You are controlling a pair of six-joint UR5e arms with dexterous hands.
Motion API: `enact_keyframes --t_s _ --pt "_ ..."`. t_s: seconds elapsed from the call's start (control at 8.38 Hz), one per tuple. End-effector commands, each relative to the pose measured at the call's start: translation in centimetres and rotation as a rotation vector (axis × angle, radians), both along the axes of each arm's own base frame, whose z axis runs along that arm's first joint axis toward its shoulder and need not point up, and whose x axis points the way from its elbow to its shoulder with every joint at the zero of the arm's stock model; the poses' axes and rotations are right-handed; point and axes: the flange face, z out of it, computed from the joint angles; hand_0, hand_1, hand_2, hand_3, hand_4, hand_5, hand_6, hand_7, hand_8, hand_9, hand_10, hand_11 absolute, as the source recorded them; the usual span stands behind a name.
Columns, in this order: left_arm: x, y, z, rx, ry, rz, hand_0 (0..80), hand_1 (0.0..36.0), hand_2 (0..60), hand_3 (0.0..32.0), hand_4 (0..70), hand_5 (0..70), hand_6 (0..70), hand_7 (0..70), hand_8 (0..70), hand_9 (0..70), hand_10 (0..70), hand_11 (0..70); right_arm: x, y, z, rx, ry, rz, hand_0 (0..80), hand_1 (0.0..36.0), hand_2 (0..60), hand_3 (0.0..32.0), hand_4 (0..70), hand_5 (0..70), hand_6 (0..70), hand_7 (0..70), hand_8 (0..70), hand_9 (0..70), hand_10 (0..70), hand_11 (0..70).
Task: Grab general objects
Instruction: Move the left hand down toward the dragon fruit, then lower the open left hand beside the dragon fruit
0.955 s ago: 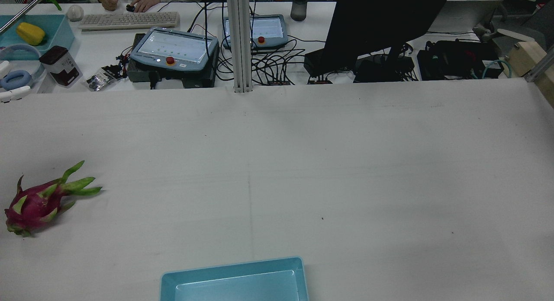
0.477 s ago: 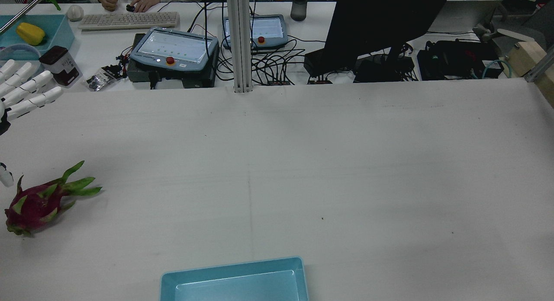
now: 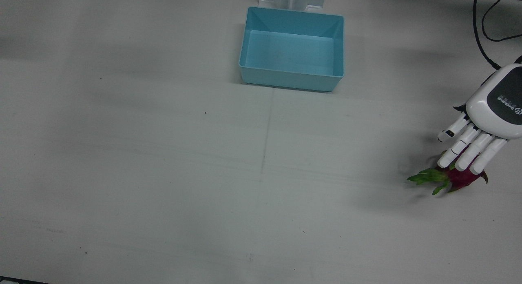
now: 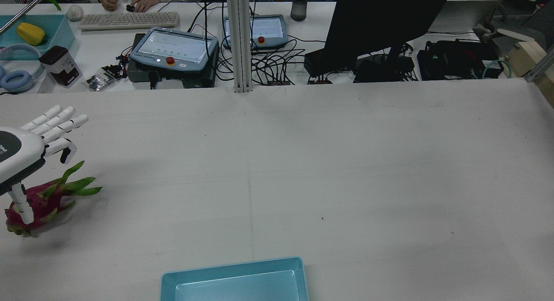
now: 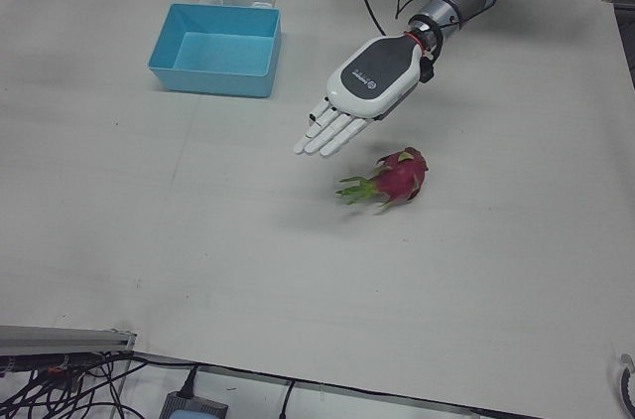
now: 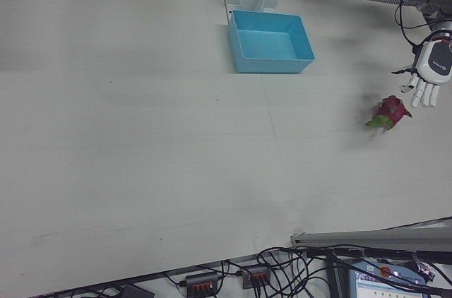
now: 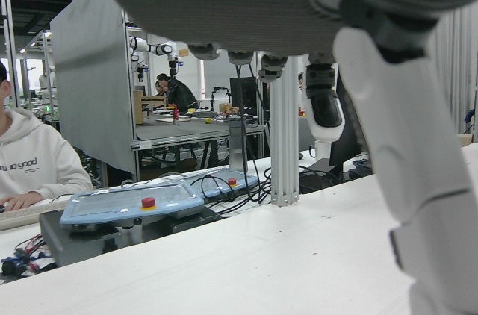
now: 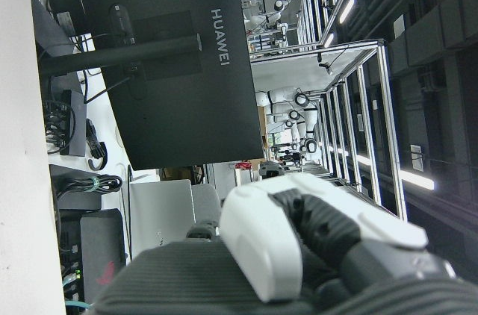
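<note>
- Rear view, far left: my left hand (image 4: 26, 147) hangs over the dragon fruit (image 4: 41, 201), palm down, fingers (image 4: 58, 119) close together and nearly straight except the bent index finger, pointing away toward the operators' desk. Holding nothing. Thumb reaches down in front of the fruit; can't tell if it touches.
- Dragon fruit lies on its side on the white table (image 4: 346, 162) near the left edge, green leaf tips pointing right/toward table center. In the left-front view there's a clear gap btwn hand and fruit, w/ the fruit just beside and below the fingertips.
- Center, near edge: blue bin (image 4: 236, 281), well apart from fruit and hand.
- Beyond the table: two teach pendants (image 4: 173, 48), a keyboard (image 4: 127, 20), a black monitor (image 4: 381, 24) w/ cables around it.
- My right hand (image 8: 299, 248): only a close-up of its own casing in the right hand view; can't tell if open or closed. No other view shows it.
</note>
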Motion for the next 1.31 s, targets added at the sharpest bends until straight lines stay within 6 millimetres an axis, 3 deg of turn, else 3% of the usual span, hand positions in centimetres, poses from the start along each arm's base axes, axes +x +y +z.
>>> enact_keyframes --t_s 0.0,0.12,0.24,0.36,0.6,0.84,0.95,1.07,1.19 --pt "-0.3 0.1 1.7 -0.111 -0.018 -0.092 48.5 14.8 7.7 0.0 0.0 70.0 0.1 6.8 0.0 0.0 0.0 0.0 0.0 0.0 0.0 0.000 0.000 0.000 0.0 0.0 0.0 0.0 0.0 0.0 0.0 0.0 0.0 0.0 0.0 0.0" --pt "-1.3 -0.1 2.5 -0.176 0.010 -0.163 49.2 15.5 5.9 16.4 3.9 23.7 0.0 4.4 0.0 0.0 0.0 0.0 0.0 0.0 0.0 0.000 0.000 0.000 0.0 0.0 0.0 0.0 0.0 0.0 0.0 0.0 0.0 0.0 0.0 0.0" --pt "-2.2 -0.2 3.6 -0.246 0.022 -0.236 50.4 17.0 5.0 21.6 3.8 0.0 0.0 3.4 0.0 0.0 0.0 0.0 0.0 0.0 0.0 0.000 0.000 0.000 0.0 0.0 0.0 0.0 0.0 0.0 0.0 0.0 0.0 0.0 0.0 0.0" --pt "-2.7 -0.2 4.1 -0.287 0.062 -0.267 50.8 17.6 4.2 20.2 2.8 0.0 0.0 1.2 0.0 0.0 0.0 0.0 0.0 0.0 0.0 0.000 0.000 0.000 0.0 0.0 0.0 0.0 0.0 0.0 0.0 0.0 0.0 0.0 0.0 0.0" --pt "-2.9 -0.6 7.0 -0.367 0.093 -0.313 49.7 16.7 3.0 18.8 0.7 0.0 0.0 0.0 0.0 0.0 0.0 0.0 0.0 0.0 0.0 0.000 -0.001 0.000 0.0 0.0 0.0 0.0 0.0 0.0 0.0 0.0 0.0 0.0 0.0 0.0" --pt "-3.3 0.5 8.0 -0.494 0.129 -0.323 49.3 16.4 2.8 15.0 0.8 0.0 0.0 0.0 0.0 0.0 0.0 0.0 0.0 0.0 0.0 0.000 0.000 0.000 0.0 0.0 0.0 0.0 0.0 0.0 0.0 0.0 0.0 0.0 0.0 0.0" --pt "-3.0 0.7 8.2 -0.501 0.139 -0.333 49.6 16.7 2.9 14.2 1.1 0.0 0.0 0.0 0.0 0.0 0.0 0.0 0.0 0.0 0.0 0.000 0.000 0.000 0.0 0.0 0.0 0.0 0.0 0.0 0.0 0.0 0.0 0.0 0.0 0.0" --pt "-1.6 1.3 8.5 -0.519 0.138 -0.311 51.7 19.1 4.1 14.2 2.6 0.0 0.0 0.0 0.0 0.0 0.0 0.0 0.0 0.0 0.0 0.000 0.000 0.000 0.0 0.0 0.0 0.0 0.0 0.0 0.0 0.0 0.0 0.0 0.0 0.0" --pt "-0.4 1.7 8.5 -0.535 0.166 -0.279 51.6 19.1 4.7 13.2 3.0 0.0 0.0 0.0 0.0 0.0 0.0 0.0 0.0 0.0 0.0 0.000 0.000 0.000 0.0 0.0 0.0 0.0 0.0 0.0 0.0 0.0 0.0 0.0 0.0 0.0"
